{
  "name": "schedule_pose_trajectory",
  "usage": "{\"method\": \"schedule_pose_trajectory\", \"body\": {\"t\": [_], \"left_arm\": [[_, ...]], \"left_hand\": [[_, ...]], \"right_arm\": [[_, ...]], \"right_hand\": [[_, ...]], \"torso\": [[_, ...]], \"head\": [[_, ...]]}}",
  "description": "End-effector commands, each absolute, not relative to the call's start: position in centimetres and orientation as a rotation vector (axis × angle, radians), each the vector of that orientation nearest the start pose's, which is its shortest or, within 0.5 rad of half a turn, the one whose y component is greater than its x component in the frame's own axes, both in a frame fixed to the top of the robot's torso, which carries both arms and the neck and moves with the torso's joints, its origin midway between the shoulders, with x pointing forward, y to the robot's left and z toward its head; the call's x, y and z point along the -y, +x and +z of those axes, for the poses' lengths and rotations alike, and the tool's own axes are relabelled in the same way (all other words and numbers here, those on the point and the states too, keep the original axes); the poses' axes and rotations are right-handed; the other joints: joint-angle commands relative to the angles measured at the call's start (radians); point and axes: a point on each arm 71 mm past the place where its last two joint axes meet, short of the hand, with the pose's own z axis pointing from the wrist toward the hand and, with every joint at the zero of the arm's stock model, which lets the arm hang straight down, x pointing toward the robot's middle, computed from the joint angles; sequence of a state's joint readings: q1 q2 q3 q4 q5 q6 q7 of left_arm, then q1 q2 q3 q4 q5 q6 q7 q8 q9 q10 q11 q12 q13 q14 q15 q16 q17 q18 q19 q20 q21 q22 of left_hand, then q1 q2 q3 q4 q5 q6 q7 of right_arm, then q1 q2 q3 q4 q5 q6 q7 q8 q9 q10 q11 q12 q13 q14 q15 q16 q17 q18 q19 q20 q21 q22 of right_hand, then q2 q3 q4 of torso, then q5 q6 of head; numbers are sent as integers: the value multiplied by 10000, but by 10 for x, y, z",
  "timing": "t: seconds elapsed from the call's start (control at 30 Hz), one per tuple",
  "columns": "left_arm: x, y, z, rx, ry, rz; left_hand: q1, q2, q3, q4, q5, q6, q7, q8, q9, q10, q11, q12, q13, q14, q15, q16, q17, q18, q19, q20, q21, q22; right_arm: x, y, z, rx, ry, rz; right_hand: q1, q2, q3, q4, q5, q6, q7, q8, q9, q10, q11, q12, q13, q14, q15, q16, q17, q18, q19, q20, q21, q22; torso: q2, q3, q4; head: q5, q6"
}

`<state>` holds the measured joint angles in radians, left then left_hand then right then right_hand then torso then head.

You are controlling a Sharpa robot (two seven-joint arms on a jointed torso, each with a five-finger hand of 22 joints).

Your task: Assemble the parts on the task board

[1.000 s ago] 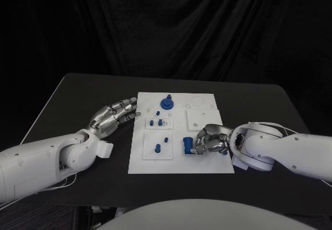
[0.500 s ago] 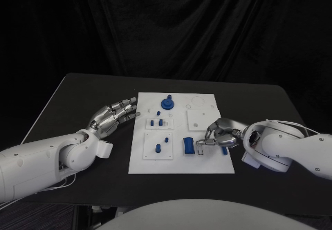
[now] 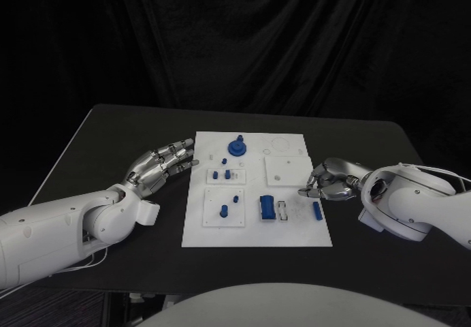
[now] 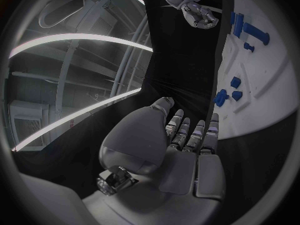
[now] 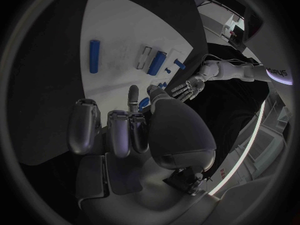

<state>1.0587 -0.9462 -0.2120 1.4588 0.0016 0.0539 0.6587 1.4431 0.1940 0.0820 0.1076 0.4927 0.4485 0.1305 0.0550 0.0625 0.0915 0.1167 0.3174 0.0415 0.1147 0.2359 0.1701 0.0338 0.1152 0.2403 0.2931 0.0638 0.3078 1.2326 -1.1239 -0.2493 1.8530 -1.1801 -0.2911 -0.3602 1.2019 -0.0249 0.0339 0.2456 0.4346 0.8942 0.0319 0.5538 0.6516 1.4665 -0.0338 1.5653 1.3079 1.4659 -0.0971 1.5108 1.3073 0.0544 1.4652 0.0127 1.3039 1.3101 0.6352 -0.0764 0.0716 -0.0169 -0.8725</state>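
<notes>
Blue parts sit on the white board (image 3: 253, 235) mid-bench: I see a round knobbed piece (image 3: 237, 146) near its far edge, small pegs (image 3: 224, 175) below that, a thick cylinder (image 3: 267, 207) beside a pale slot (image 3: 282, 210), and a thin rod (image 3: 316, 210) near the board's right edge. My right robot hand (image 3: 332, 182) hovers over that right edge, fingers curled in, holding nothing I can make out. My left robot hand (image 3: 163, 165) hovers above the black bench (image 3: 118, 136) at the board's left edge, fingers spread and empty. Dark curtain hangs behind.
</notes>
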Motion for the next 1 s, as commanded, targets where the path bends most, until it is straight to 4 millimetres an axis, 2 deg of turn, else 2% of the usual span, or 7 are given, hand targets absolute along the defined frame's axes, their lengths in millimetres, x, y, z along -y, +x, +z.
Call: {"method": "schedule_pose_trajectory", "body": {"t": [0.03,0.27,0.4,0.6,0.8,0.87,1.0], "left_arm": [[-268,428,-284,-14823,-11579,-17658],[-266,429,-284,-14842,-11569,-17699],[-266,429,-285,-14852,-11573,-17697],[-267,429,-285,-14860,-11581,-17676],[-267,429,-285,-14873,-11588,-17669],[-267,429,-285,-14879,-11589,-17671],[-267,429,-285,-14895,-11594,-17675]], "left_hand": [[-99,-30,60,-19,57,-18,-1,36,-4,-17,79,66,16,-3,64,51,9,-89,90,-9,46,9],[-107,-42,76,-20,58,-35,1,36,-6,-15,87,57,15,-4,67,51,8,-90,89,-8,46,-3],[-107,-42,76,-20,58,-35,1,36,-6,-15,87,57,15,-4,67,51,8,-90,89,-8,46,-3],[-107,-42,76,-20,58,-35,1,36,-6,-15,87,57,15,-4,67,51,8,-90,89,-8,46,-3],[-107,-42,76,-20,58,-35,1,36,-6,-15,87,57,15,-4,67,51,8,-90,89,-8,46,-3],[-107,-42,76,-20,58,-35,1,36,-6,-15,87,57,15,-4,67,51,8,-90,89,-8,46,-3],[-115,-46,94,-20,60,-40,2,35,-7,-15,90,61,15,-7,68,50,7,-92,98,-8,49,2]], "right_arm": [[263,391,-232,-20373,1190,3489],[264,391,-237,-20478,367,2438],[264,389,-241,-20704,44,2005],[263,387,-248,-21012,-224,1628],[264,386,-253,-21287,-343,1338],[264,385,-254,-21355,-363,1261],[264,384,-256,-21464,-401,1142]], "right_hand": [[44,-112,44,46,205,78,-21,158,136,1043,-52,55,2629,835,-13,-44,1604,62,209,6,1,1810],[-26,-175,68,170,336,65,-71,411,387,1043,-100,55,2629,827,-51,-68,1569,65,201,-28,-12,1804],[-150,-194,60,323,138,44,-98,573,563,1043,-126,55,2629,831,-76,-63,1580,62,204,-52,-3,1807],[-323,-185,37,420,-229,31,-119,711,731,1043,-147,55,2629,830,-95,-70,1571,61,205,-74,-4,1807],[-474,-163,7,433,-503,-19,-112,732,798,1043,-144,55,2629,825,-96,-86,1546,67,196,-80,-32,1798],[-631,-140,-30,440,-720,-103,-80,654,781,1043,-120,55,2629,825,-82,-88,1544,74,182,-72,-75,1786],[-722,-112,-34,430,-810,-216,-25,455,672,1043,-77,55,2629,824,-49,-92,1539,77,174,-51,-99,1779]], "torso": [[4,-4,10],[44,30,-12],[39,25,-14],[59,39,-18],[69,45,-12],[61,40,-11],[56,37,-14]], "head": [[-43,-1],[-43,-1],[-40,-1],[-33,-1],[-60,-1],[-60,-1],[-62,-1]]}}
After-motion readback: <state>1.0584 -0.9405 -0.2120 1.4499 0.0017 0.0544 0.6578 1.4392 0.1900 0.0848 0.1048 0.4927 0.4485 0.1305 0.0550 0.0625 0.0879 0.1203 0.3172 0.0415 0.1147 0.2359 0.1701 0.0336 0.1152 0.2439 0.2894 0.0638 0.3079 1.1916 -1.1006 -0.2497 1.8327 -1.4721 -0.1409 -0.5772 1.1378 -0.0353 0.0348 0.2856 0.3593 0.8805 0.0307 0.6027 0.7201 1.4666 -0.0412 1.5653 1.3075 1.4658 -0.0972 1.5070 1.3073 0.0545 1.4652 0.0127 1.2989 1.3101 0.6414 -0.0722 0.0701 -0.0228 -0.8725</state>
